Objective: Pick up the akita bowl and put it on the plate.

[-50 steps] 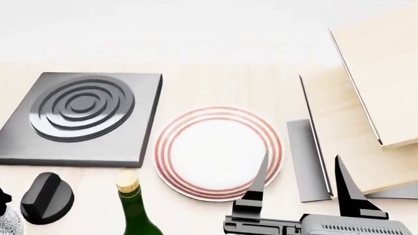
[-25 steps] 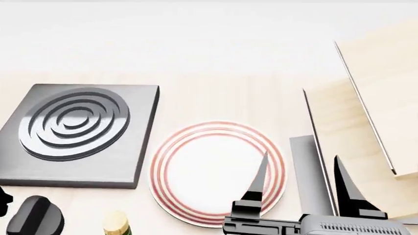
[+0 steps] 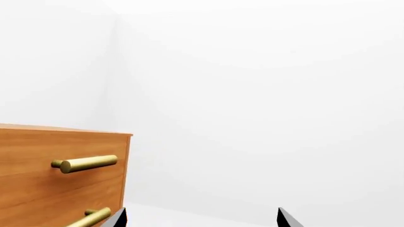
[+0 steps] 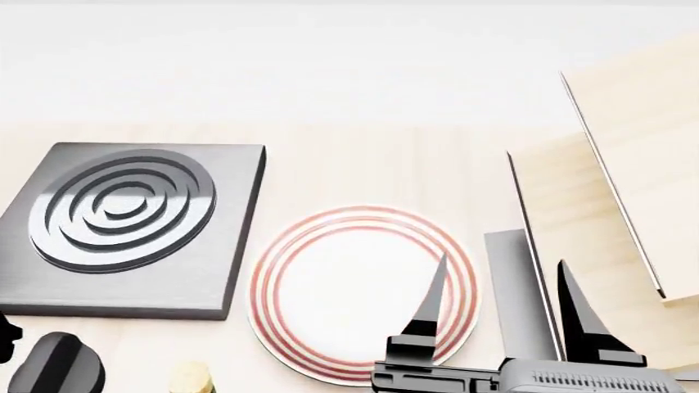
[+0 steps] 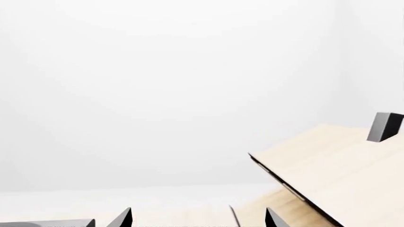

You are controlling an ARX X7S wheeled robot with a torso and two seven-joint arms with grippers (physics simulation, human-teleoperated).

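Right gripper hangs low at the front of the table, fingers spread wide w/ nothing between them. Its left finger overlaps the plate's near-right rim in the head view; the other sits over leaning pale wood boards beside a grey metal panel.

The plate lies flat on the light wood tabletop, bare, just right of the grey stove burner.

A black knob and a cork bottle top sit at the near edge.

Akita bowl isn't in any view.

Left gripper: only two fingertips show, apart, empty, near a wooden drawer front w/ brass handles.
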